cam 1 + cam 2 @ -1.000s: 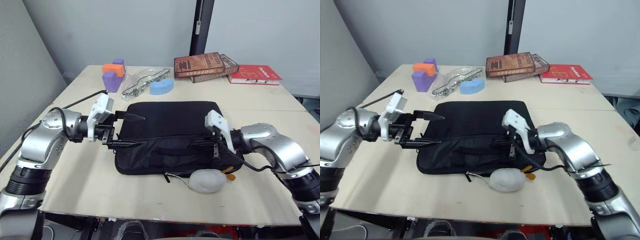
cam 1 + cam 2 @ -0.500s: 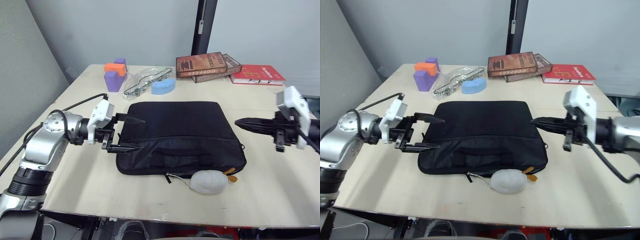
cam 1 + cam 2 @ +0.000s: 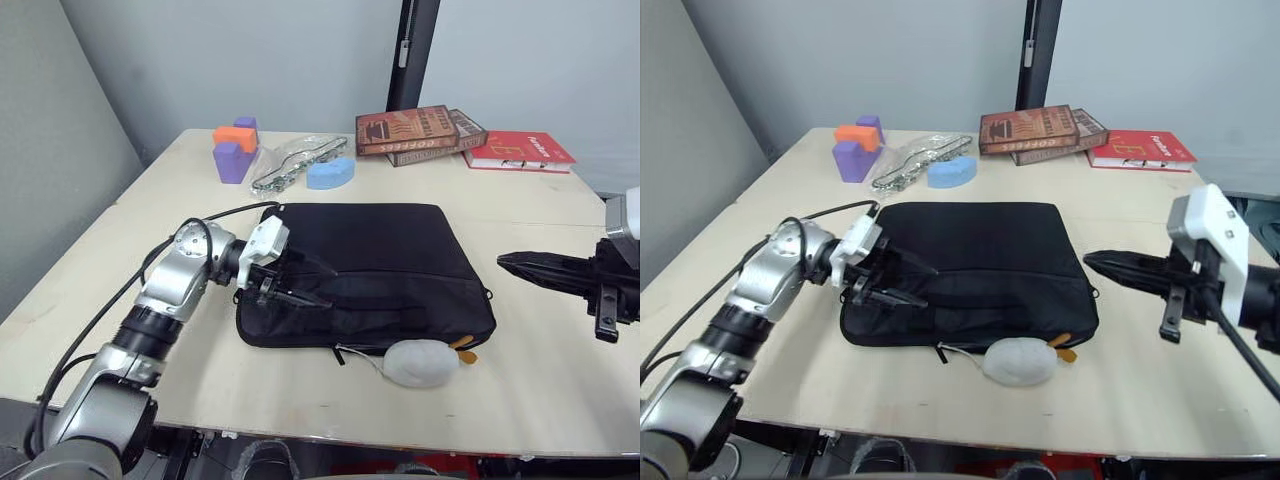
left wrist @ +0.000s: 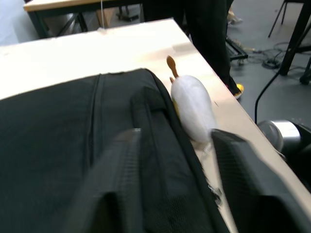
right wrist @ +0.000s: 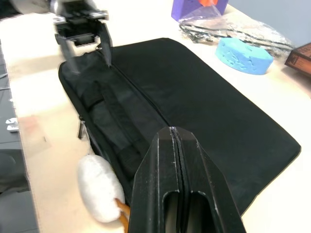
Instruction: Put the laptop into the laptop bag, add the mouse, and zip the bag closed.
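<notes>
Laptop bag [image 3: 365,270] lies flat at the centre of the table [image 3: 540,390]. Left gripper [image 3: 303,283] is over the bag's near left corner, jaws apart, with the bag's front edge and strap between the two fingers. Right gripper [image 3: 1108,267] is off the bag's right edge, apart from it, jaws pressed together, empty. A white egg-shaped lump [image 3: 421,362] touches the bag's front edge, beyond the left jaws.

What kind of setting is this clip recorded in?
Probably an indoor lab or office test space: a plain light wooden table against bare grey walls, holding staged props such as a laptop bag, stacked books and foam blocks.
</notes>
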Tool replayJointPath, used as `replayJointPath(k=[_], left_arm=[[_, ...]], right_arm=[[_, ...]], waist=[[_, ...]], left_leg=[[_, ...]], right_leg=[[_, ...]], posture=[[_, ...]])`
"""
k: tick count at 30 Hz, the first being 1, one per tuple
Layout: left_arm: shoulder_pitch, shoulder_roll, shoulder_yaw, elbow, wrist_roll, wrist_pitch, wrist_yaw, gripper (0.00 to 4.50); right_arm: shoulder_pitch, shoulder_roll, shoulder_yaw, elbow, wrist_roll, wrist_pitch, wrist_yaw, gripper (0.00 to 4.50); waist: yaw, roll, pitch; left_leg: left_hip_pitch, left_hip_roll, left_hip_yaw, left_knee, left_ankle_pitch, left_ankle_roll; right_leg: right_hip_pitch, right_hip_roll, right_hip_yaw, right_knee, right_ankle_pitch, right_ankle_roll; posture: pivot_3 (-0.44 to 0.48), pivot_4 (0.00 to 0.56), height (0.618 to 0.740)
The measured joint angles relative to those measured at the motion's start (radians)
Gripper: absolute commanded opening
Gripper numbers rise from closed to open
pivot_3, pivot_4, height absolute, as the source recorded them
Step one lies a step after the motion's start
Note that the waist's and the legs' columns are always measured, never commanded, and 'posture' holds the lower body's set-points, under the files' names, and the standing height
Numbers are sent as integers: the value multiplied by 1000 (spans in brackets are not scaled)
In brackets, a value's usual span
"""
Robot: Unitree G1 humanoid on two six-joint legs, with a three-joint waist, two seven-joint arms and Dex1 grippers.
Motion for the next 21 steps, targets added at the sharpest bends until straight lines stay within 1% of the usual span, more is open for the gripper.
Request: replayJointPath(k=[2, 3, 4, 6, 11, 13, 16, 17, 18, 21], left_arm=[[-29, -25, -41, 77, 4, -54, -1, 372], [-36, -31, -54, 98, 7, -73, -2, 158], [-47, -42, -71, 135, 12, -104, -2, 16], [-68, -72, -94, 210, 30, -166, -3, 0], [-129, -176, -98, 402, 84, -286, -4, 0], [-139, -180, -99, 440, 94, -317, -4, 0], [-150, -185, -139, 501, 151, -399, -4, 0], [-150, -191, -142, 522, 164, -413, -4, 0], [-150, -201, -141, 545, 171, -427, -4, 0], [-162, -221, -131, 599, 197, -464, -4, 0]], right_arm=[[14, -14, -22, -9, 43, 12, -27, 0], [20, -18, -30, -12, 54, 13, -34, 0], [29, -21, -45, -18, 71, 18, -44, 256], [42, -36, -63, -24, 110, 23, -58, 807], [64, -83, -123, -30, 210, 37, -78, 2516], [72, -95, -130, -30, 236, 38, -85, 3220], [94, -111, -127, -39, 264, 35, -89, 4239], [101, -113, -116, -47, 265, 34, -89, 4477], [108, -115, -100, -56, 265, 29, -90, 4477], [113, -117, 5, -80, 256, -3, -100, 4477]], waist=[[1, 0, 0], [2, 0, 0], [5, 0, 0], [11, 0, 0], [26, 0, 0], [27, 0, 0], [27, 0, 0], [27, 0, 0], [27, 0, 0], [27, 0, 0]], left_leg=[[0, 0, 0, 0, 0, 0], [0, 0, 0, 0, 0, 0], [0, 0, 0, 0, 0, 0], [0, 0, 0, 1, 0, 0], [0, 0, 0, 4, -3, 7], [0, 0, 0, 5, -4, 7], [0, 0, 0, 5, -4, 7], [0, 0, 0, 5, -4, 7], [0, 0, 0, 5, -4, 7], [1, 0, 0, 7, -4, 8]], right_leg=[[0, 0, 0, 1, 0, 0], [0, 0, 0, 1, 0, 0], [0, 0, 1, 1, 0, 0], [0, 0, 1, 1, 0, 0], [0, -1, 0, 2, 0, 1], [0, -1, 1, 2, 1, 1], [2, -1, 1, 2, 1, 1], [2, -1, 0, 2, 1, 1], [2, -1, 1, 2, 1, 1], [3, -1, 1, 3, 1, 2]], posture=[[0, 150, 740], [0, 150, 740], [0, 150, 740], [0, 150, 740], [0, 150, 740], [0, 150, 740], [0, 150, 740], [0, 150, 740], [0, 150, 740], [0, 150, 740]])
